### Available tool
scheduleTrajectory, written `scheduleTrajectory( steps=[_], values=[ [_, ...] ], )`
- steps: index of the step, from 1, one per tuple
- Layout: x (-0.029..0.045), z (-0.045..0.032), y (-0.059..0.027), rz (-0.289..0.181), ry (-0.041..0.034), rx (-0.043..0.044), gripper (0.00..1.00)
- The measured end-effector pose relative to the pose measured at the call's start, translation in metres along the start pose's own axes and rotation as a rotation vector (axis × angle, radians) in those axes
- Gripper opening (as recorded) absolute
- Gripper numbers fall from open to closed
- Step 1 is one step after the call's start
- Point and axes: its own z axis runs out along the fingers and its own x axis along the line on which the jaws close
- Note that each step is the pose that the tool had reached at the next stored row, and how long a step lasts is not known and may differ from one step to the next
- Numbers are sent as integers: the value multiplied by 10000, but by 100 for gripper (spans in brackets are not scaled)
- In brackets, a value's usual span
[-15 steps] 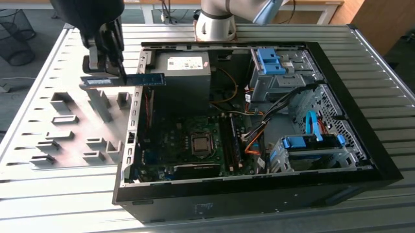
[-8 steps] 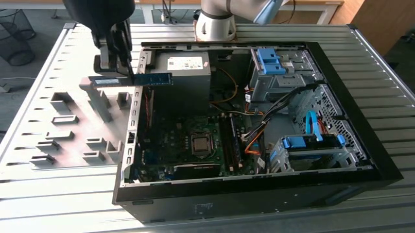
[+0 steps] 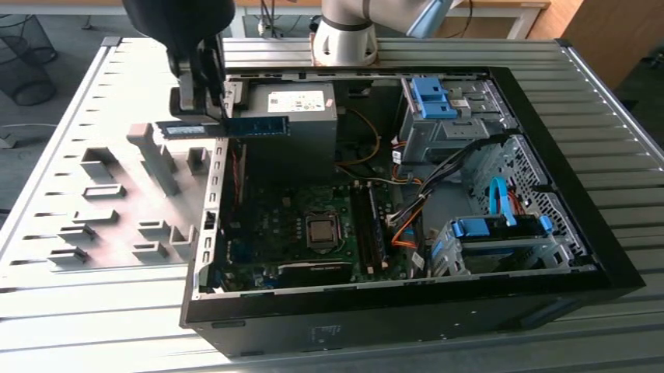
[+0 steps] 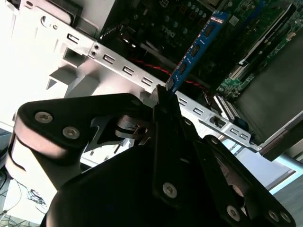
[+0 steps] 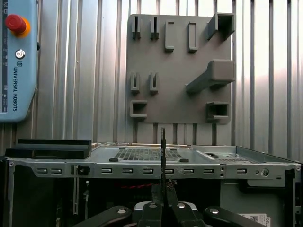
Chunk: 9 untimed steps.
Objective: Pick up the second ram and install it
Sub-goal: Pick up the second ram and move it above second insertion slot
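Second ram hangs in the air, pinched between the closed fingers of the gripper, which grip it near its middle. In the exterior view the stick lies level and on its long edge, above the side wall of the open computer case on the exterior view's left. One end reaches toward the grey fixture plate and the other toward the power supply. It is well apart from the long black memory slots, which lie beside the CPU socket on the motherboard down inside the case. In the second wrist view the second ram shows as a blue-green strip with small black chips, running out from the gripper over the perforated metal edge of the case. In the first wrist view it is seen edge-on as a thin dark line rising from the gripper, with the fixture plate lying on the ribbed metal table beyond the case.
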Motion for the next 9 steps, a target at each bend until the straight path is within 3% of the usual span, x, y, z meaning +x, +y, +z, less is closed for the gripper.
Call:
scheduleTrajectory(
  steps=[9],
  values=[
    [1, -4, -157, 0, -1, -2, 14]
  ],
)
